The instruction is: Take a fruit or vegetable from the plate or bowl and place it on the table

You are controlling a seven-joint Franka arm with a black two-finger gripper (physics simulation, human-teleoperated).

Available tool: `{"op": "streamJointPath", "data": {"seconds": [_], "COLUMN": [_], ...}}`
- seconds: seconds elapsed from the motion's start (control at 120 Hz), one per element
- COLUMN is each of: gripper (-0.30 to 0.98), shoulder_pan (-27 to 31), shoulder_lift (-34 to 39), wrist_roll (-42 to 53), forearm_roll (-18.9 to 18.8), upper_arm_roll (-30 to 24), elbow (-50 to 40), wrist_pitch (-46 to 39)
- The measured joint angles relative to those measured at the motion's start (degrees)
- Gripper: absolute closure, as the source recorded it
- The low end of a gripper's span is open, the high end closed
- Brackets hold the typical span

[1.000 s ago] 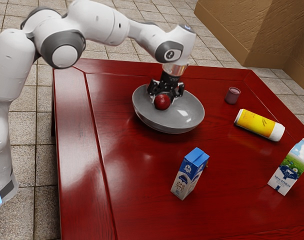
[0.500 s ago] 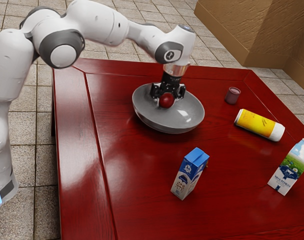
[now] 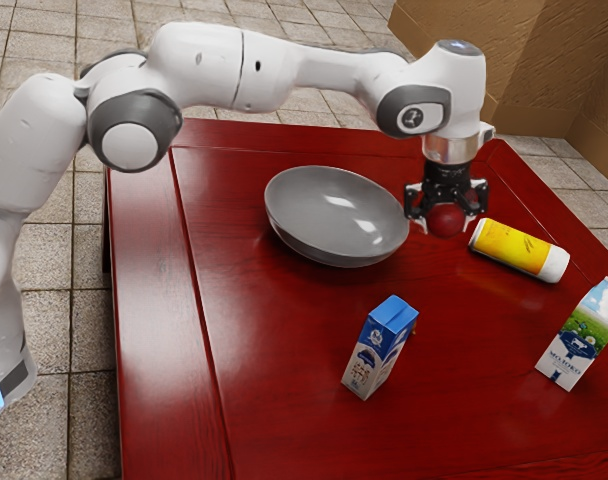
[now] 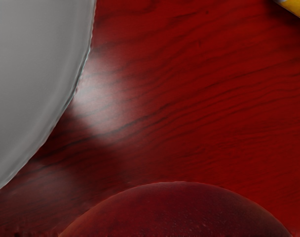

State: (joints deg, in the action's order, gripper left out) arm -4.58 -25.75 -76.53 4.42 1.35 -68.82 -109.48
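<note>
My gripper (image 3: 446, 218) is out past the bowl's rim on the exterior view's right, shut on a round dark red fruit (image 3: 445, 221) with a finger on either side. Whether the fruit touches the table (image 3: 284, 350) cannot be told from this angle. The grey bowl (image 3: 329, 215) stands on the red table, and no fruit is visible inside it. In the wrist view the fruit (image 4: 179, 212) appears large at the lower edge, with the bowl (image 4: 31, 74) beside it and wood grain of the table (image 4: 204, 98) around.
A yellow can with a white end (image 3: 519, 249) lies on its side close to my gripper. A blue and white carton (image 3: 380, 347) stands nearer the camera, and another carton (image 3: 582, 335) stands at the exterior view's right.
My gripper has carried the red fruit out of the bowl toward the exterior view's right. The small cup seen earlier is now hidden behind the gripper. The bowl has stayed in place.
</note>
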Motion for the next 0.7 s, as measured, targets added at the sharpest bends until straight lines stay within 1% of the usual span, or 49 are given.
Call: {"op": "streamJointPath", "data": {"seconds": [0.092, 0.158, 0.367, 0.417, 0.483, 0.625, 0.7], "gripper": [0.35, 0.35, 0.36, 0.23, 0.15, 0.06, 0.03], "shoulder_pan": [-0.7, -1.0, -1.2, -1.2, -1.1, -1.6, -1.7], "shoulder_lift": [-3.7, -5.6, -7.5, -7.5, -7.5, -6.0, 3.4], "wrist_roll": [-0.5, -0.8, -1.4, -1.2, -0.8, -0.2, 0.0], "forearm_roll": [-0.1, -0.2, -0.2, 0.0, 0.3, 0.6, 1.3], "upper_arm_roll": [-1.6, -2.2, -2.9, -3.0, -3.0, -2.6, -0.7], "elbow": [5.3, 7.5, 8.8, 8.4, 7.9, 4.9, -9.2], "wrist_pitch": [-0.4, -1.0, -2.9, -3.7, -4.8, -6.7, -9.1]}}
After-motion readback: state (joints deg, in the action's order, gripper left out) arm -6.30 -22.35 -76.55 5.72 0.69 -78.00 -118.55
